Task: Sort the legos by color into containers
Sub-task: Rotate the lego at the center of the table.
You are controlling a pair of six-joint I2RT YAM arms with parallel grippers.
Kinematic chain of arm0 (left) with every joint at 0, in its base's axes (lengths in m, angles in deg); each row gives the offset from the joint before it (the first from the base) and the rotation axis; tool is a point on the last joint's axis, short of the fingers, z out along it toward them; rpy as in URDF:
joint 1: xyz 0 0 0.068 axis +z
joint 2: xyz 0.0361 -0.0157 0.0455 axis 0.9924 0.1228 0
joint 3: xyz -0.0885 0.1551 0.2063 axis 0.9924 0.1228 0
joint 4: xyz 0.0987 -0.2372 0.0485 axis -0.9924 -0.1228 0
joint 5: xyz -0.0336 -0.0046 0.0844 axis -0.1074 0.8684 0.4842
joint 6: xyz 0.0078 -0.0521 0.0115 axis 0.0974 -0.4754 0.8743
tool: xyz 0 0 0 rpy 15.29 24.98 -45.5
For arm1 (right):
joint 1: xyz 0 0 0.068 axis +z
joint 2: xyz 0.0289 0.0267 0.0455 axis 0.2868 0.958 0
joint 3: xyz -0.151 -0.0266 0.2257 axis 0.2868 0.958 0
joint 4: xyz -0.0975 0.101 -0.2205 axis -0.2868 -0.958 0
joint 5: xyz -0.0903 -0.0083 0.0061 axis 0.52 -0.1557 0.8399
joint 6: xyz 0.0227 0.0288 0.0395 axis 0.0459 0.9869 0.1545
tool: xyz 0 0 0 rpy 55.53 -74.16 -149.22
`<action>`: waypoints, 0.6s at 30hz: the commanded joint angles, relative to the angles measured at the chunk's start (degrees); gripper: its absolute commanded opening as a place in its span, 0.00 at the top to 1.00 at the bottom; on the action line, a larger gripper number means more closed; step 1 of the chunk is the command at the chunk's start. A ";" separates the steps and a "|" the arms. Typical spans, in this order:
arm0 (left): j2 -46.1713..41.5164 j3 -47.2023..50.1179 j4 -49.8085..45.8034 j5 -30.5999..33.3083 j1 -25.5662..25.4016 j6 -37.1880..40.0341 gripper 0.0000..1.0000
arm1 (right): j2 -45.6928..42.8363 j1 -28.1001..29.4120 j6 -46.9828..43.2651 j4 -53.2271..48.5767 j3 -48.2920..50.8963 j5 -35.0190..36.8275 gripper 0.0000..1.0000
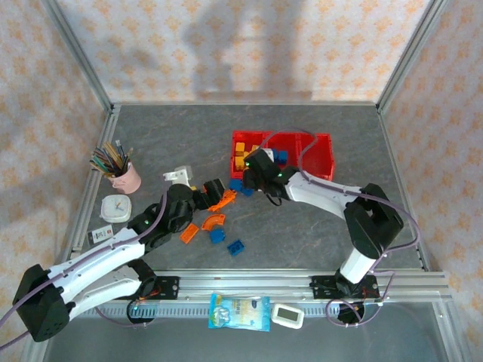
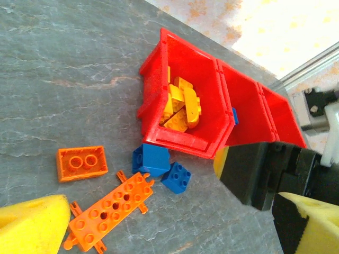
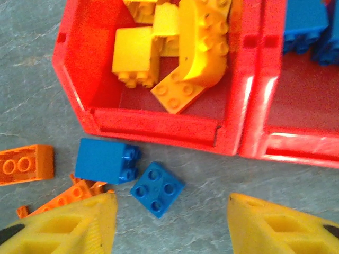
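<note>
Three joined red containers (image 1: 321, 147) stand at the back right of the table. The left bin (image 3: 79, 58) holds yellow legos (image 3: 177, 47) and the middle bin (image 3: 296, 106) holds blue ones (image 3: 304, 24). In front of the left bin lie a square blue brick (image 3: 157, 189) and a blue brick on its side (image 3: 106, 160). My right gripper (image 3: 169, 230) hovers open just short of the square brick, holding nothing. My left gripper (image 2: 169, 235) is open beside an orange plate (image 2: 111, 209) and an orange brick (image 2: 82, 163). Both grippers (image 1: 215, 190) (image 1: 249, 177) meet near the bins' front left corner.
More legos lie toward the front: an orange arch (image 1: 213, 221), an orange brick (image 1: 189, 232) and two blue bricks (image 1: 217, 235) (image 1: 236, 246). A pink cup of pencils (image 1: 124, 177) and a white box (image 1: 115, 207) stand at the left. A snack packet (image 1: 240, 311) lies on the front rail.
</note>
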 commanded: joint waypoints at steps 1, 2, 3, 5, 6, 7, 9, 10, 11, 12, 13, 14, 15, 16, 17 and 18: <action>-1.83 1.08 -0.71 2.08 0.39 -1.23 0.01 | 3.67 1.26 2.49 -0.57 -1.46 3.81 0.41; -2.10 1.12 -1.01 2.18 0.40 -1.23 0.01 | 4.54 1.59 2.43 -0.54 -1.97 4.11 0.41; -2.44 1.12 -1.38 2.34 0.44 -1.17 0.01 | 5.31 1.95 2.17 -0.39 -2.36 4.32 0.40; -3.13 1.22 -2.13 2.76 0.39 -1.23 0.01 | 6.64 2.32 1.77 -0.04 -2.80 4.14 0.39; -3.52 1.38 -2.38 2.96 0.39 -1.14 0.01 | 7.29 2.44 1.51 0.12 -3.02 4.02 0.38; -3.96 1.54 -2.50 3.14 0.41 -1.13 0.01 | 7.92 2.47 1.51 0.07 -3.25 4.08 0.38; -4.72 1.95 -2.61 3.40 0.52 -0.99 0.01 | 8.94 2.53 1.18 0.22 -3.62 4.33 0.37; -5.03 2.05 -2.69 3.57 0.48 -0.97 0.01 | 9.55 2.50 1.02 0.26 -3.90 4.56 0.36; -5.22 2.17 -2.74 3.72 0.48 -0.97 0.01 | 10.08 2.53 0.64 0.34 -4.16 4.66 0.36; -5.40 2.27 -2.79 3.89 0.49 -0.97 0.01 | 10.77 2.52 0.20 0.29 -4.55 4.87 0.35; -5.49 2.28 -2.78 3.95 0.48 -0.97 0.01 | 11.47 2.50 -0.20 0.22 -5.03 5.01 0.35; -5.50 2.27 -2.78 4.01 0.56 -0.97 0.01 | 12.01 2.51 -0.53 0.15 -5.45 4.86 0.34; -5.49 2.19 -2.94 4.03 0.57 -0.89 0.01 | 12.47 2.52 -0.96 0.25 -5.75 4.75 0.34; -5.49 2.10 -3.04 4.03 0.57 -0.88 0.01 | 12.92 2.52 -1.21 0.42 -5.88 4.83 0.34; -5.49 2.10 -3.10 4.04 0.59 -0.88 0.01 | 13.27 2.52 -1.45 0.60 -6.05 4.85 0.34; -5.49 2.09 -3.05 4.10 0.57 -0.79 0.01 | 13.69 2.51 -1.77 0.62 -6.36 4.88 0.34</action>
